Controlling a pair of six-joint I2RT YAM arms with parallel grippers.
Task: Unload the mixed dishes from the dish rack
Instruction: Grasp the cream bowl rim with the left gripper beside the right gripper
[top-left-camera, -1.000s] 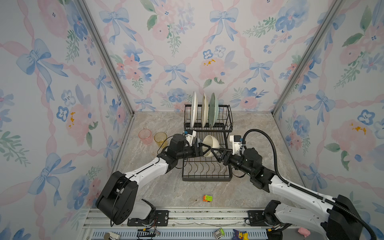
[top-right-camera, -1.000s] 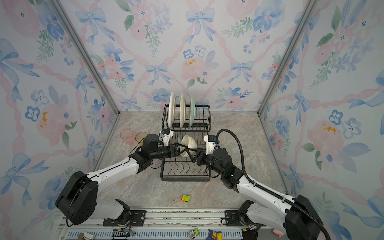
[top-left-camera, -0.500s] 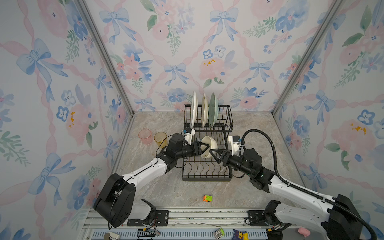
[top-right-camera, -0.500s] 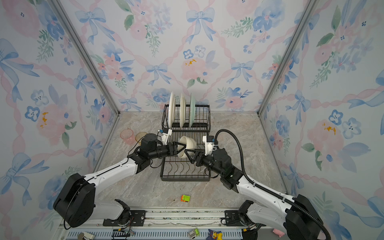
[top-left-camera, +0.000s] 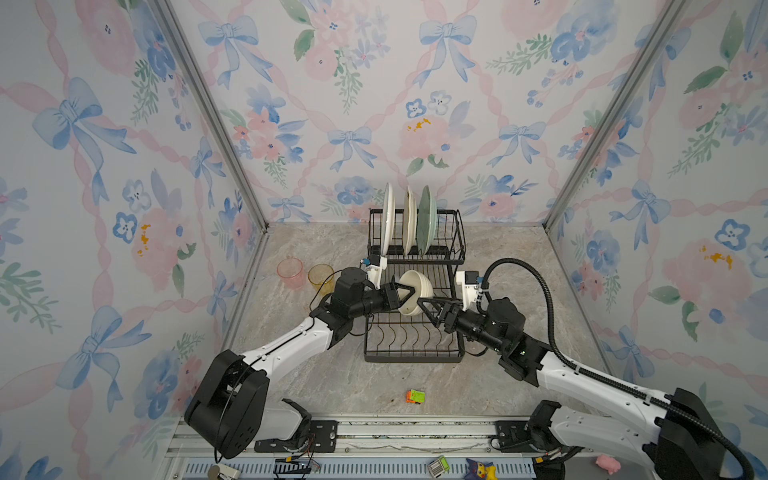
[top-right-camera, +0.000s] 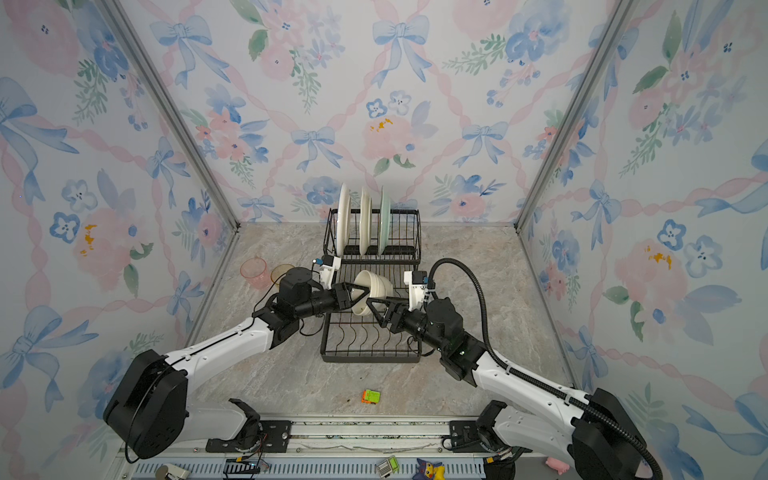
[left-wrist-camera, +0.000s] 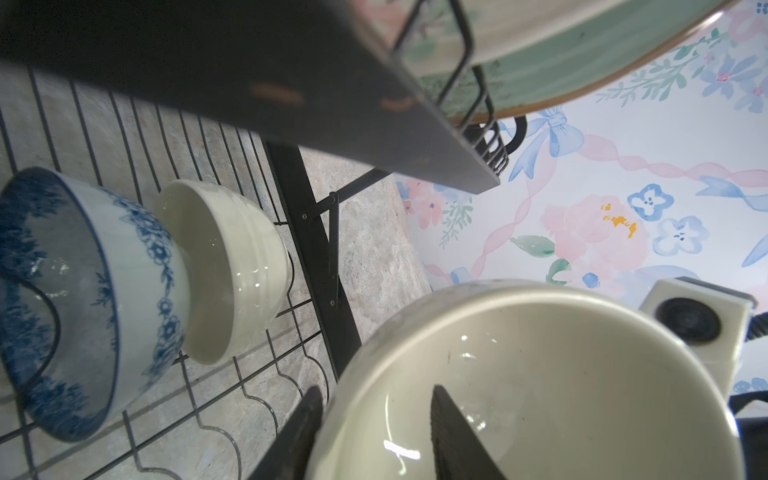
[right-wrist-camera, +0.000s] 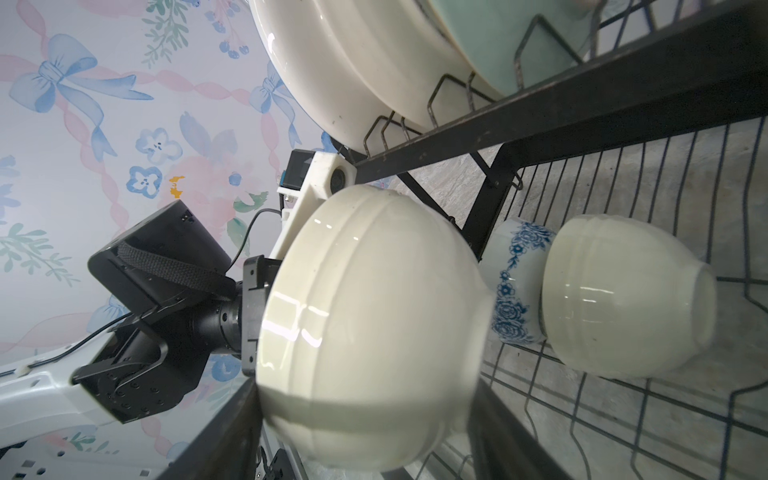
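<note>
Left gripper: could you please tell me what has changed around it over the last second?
The left gripper advanced onto the cream ceramic bowl and narrowed its jaws: one finger now inside the rim, one outside. The right gripper kept holding the bowl above the black wire dish rack. The three upright plates in the upper basket stayed put.

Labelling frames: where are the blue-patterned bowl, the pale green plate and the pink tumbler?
blue-patterned bowl (left-wrist-camera: 141, 270), left wrist view, outer wall
pale green plate (top-left-camera: 426, 220), a top view, face
pink tumbler (top-left-camera: 291, 273), a top view, side wall
</note>
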